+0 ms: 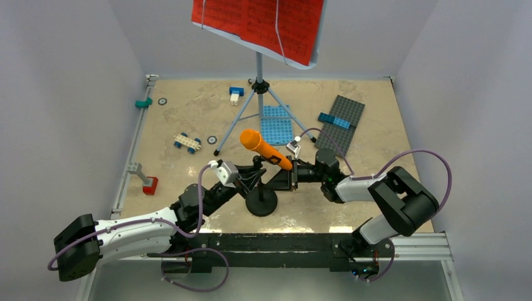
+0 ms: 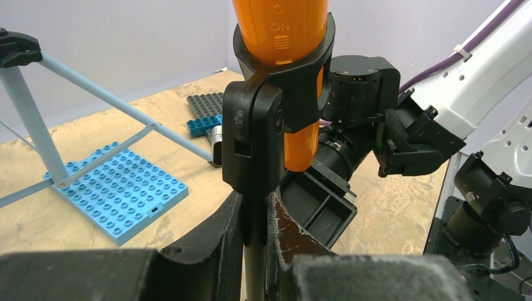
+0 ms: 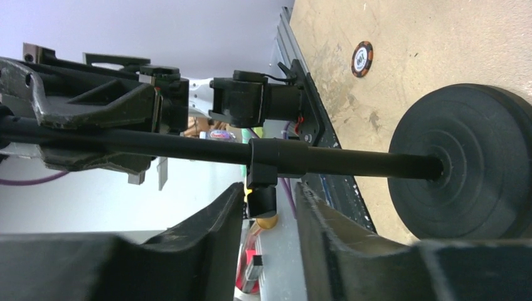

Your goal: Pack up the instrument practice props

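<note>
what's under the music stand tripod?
A blue studded plate lies flat between the tripod legs. From above, the orange microphone hides its near corner, and a leg crosses its far corner.

Orange plastic toy microphone (image 1: 266, 149): bright orange barrel, pale "ON" lettering.
Short black round-based stand (image 1: 261, 202): matt black throughout.
Red sheet-music pages (image 1: 257, 22): fine dark notation lines.
Pale-blue perforated music stand (image 1: 258, 66): grey-blue pole and tripod legs.
Square studded brick plate (image 1: 276, 125): sky blue, even grid of studs.
Long studded brick plate (image 1: 345, 113): dark grey.
Small wheeled brick car (image 1: 187, 142): white body, blue wheels.
Table (image 1: 188, 113): tan, mottled with paler scuffs.
</note>
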You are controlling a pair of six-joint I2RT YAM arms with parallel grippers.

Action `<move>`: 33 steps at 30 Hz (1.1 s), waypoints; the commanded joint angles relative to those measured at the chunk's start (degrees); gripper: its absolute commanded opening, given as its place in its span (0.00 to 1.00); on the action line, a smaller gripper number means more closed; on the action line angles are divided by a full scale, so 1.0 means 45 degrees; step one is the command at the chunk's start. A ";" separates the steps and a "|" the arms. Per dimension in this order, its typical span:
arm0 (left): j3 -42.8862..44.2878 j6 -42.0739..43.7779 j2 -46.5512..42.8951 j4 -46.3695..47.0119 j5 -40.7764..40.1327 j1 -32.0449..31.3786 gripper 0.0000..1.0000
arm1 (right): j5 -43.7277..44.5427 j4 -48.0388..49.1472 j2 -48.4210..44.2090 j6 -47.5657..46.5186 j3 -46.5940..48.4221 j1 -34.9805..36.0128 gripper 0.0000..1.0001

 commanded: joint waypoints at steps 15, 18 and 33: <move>0.0412 0.0164 0.0536 -0.0469 -0.2005 -0.0756 0.00 | 0.3217 -0.5119 -0.3155 -0.6561 0.0420 0.0358 0.00; 0.0425 0.0188 0.0601 -0.0474 -0.2221 -0.0859 0.00 | 0.5324 -0.6345 -0.4338 -0.8402 0.0053 0.0594 0.00; 0.0863 0.0378 0.1206 -0.0198 -0.2267 -0.1178 0.00 | 0.7204 -0.8232 -0.6197 -0.8938 -0.0065 0.1265 0.15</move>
